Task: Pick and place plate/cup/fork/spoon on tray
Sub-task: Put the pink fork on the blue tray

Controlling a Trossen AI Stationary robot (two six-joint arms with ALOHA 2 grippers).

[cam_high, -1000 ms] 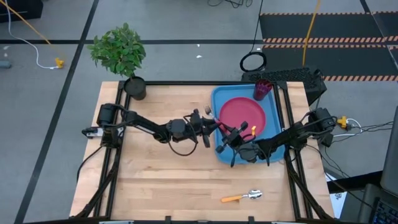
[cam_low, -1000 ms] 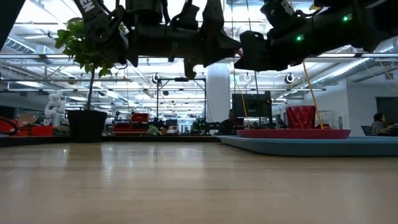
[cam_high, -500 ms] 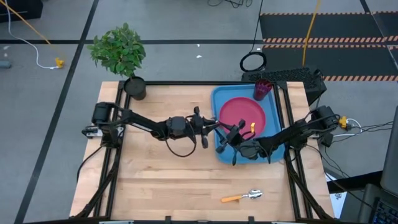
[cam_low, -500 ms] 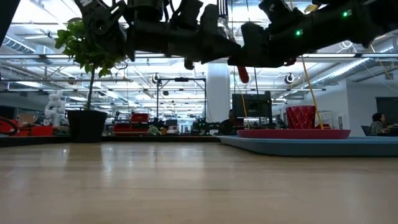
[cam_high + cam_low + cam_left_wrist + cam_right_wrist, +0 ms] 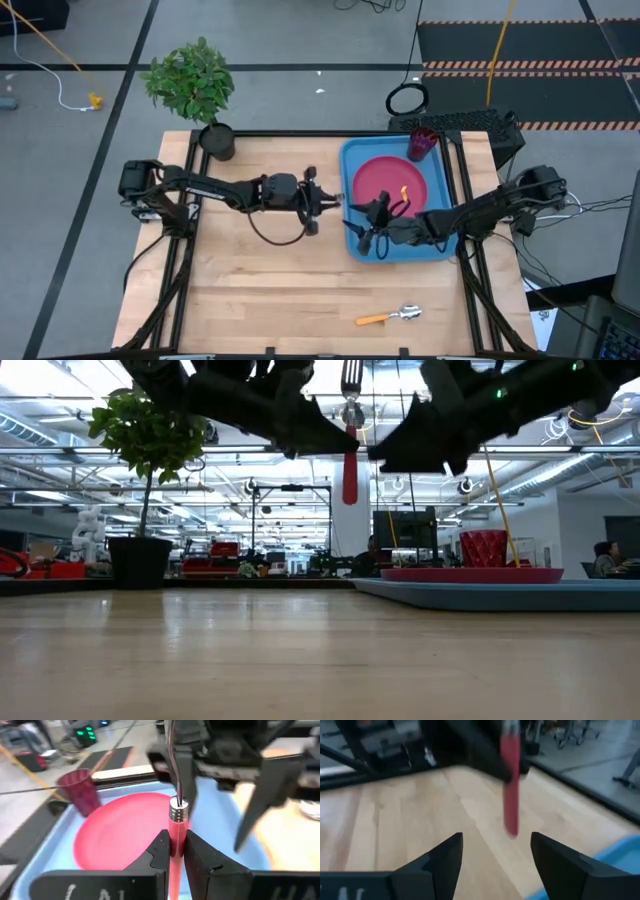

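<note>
Fork step: left claw (image 5: 173, 851) is clamped on the fork (image 5: 177, 822) beside the tray (image 5: 352, 160).
Right claw (image 5: 495, 851) gapes apart, empty; next, bring the claws together so it can take the fork.

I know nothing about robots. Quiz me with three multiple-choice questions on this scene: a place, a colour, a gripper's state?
1. Where is the small dark red translucent cup? A on bare wood; B in a corner of the bright blue rectangular plastic tray; C on the round pink-red plastic plate.
2. Handle colour of the spoon on the wooden table? A orange; B green; C blue.
3. The left gripper is: A open; B shut on the red-handled metal fork; C unseen.
Answers: B, it stands at the tray's corner; A, it shows orange; B, fingers clamp the handle.
</note>
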